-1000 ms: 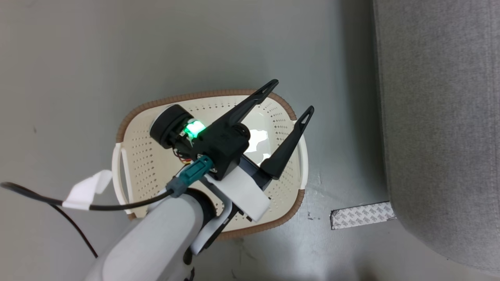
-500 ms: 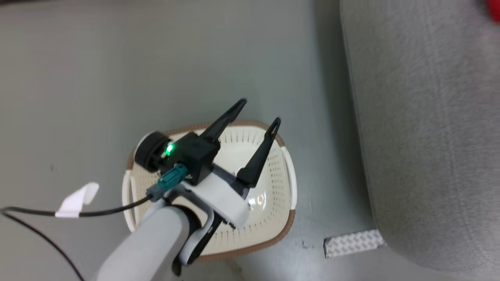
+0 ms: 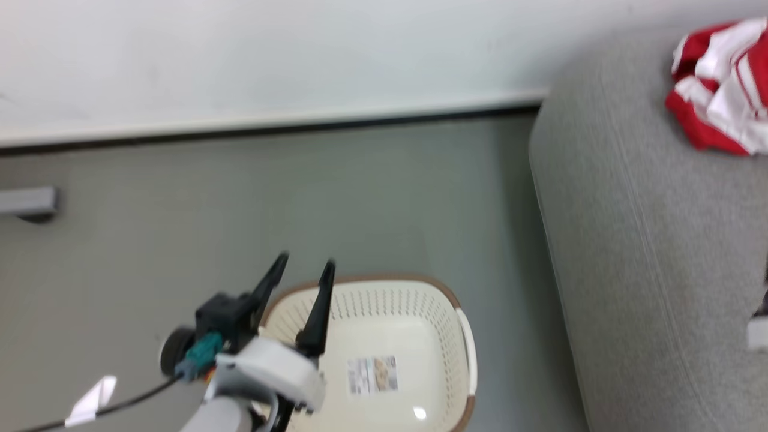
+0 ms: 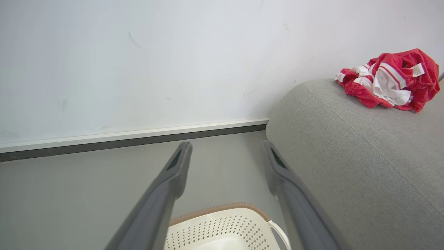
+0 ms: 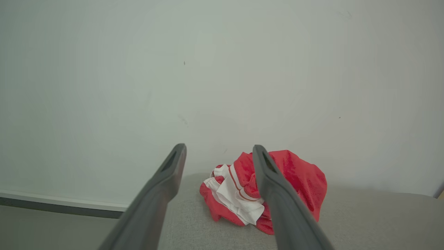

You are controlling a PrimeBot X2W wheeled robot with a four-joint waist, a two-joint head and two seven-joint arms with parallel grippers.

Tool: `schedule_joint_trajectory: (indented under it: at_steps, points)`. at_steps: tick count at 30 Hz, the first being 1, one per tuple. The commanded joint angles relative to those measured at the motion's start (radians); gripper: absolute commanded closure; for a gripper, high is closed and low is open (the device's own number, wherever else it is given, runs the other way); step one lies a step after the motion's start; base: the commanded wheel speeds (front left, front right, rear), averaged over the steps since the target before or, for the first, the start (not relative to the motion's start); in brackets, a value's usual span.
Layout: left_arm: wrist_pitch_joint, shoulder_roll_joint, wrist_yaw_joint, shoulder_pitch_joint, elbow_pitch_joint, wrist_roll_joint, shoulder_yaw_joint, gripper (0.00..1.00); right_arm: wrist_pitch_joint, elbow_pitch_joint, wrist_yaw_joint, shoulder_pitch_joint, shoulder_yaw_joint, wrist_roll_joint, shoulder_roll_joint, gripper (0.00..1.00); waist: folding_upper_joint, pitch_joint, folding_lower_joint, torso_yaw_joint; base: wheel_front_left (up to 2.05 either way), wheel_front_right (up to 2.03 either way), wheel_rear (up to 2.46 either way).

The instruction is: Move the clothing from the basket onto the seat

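The head camera has tilted up since a second ago. Then it looked straight down into the basket (image 3: 384,281); now it takes in the wall (image 3: 300,54), a stretch of floor (image 3: 300,198) and the far end of the seat (image 3: 630,270). That shift belongs to the camera, not to the things.

Relative to the basket, the left tool (image 3: 305,261) has moved. It hung over the basket's middle and now stands at its left rim, fingers apart and holding nothing. The right tool (image 5: 218,147) is also released and empty, pointing at the clothing (image 3: 717,90) from short of it.

The clothing lies crumpled on the seat near the wall, well apart from the basket. The task looks done, or all but done.

The basket sits on the floor just beside the seat. It is empty, apart from a printed label (image 3: 372,375) on its bottom.
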Motion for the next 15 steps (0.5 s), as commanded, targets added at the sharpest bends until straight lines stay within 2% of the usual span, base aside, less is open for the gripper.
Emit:
schedule_joint_trajectory:
  at_steps: [1, 8, 15]
  points:
    - [-0.016, 0.009, 0.009, 0.047, 0.02, -0.017, 0.008, 0.0, -0.006, -0.017, 0.0, 0.065, -0.004, 0.003, 0.019, 0.0, 0.0, -0.115, 0.0004, 0.068, 0.0, 0.0, 0.0]
    - [-0.073, 0.02, 0.032, 0.153, 0.082, -0.058, 0.049, 0.0, -0.019, -0.044, 0.0, 0.236, 0.012, -0.03, 0.096, 0.0, 0.0, -0.218, 0.0004, 0.109, 0.0, 0.0, 0.0]
    - [-0.119, 0.038, 0.02, 0.265, 0.127, -0.09, 0.095, 0.0, -0.036, -0.008, 0.0, 0.386, 0.062, -0.039, 0.158, 0.0, 0.0, -0.306, 0.0004, 0.12, 0.0, 0.0, 0.0]
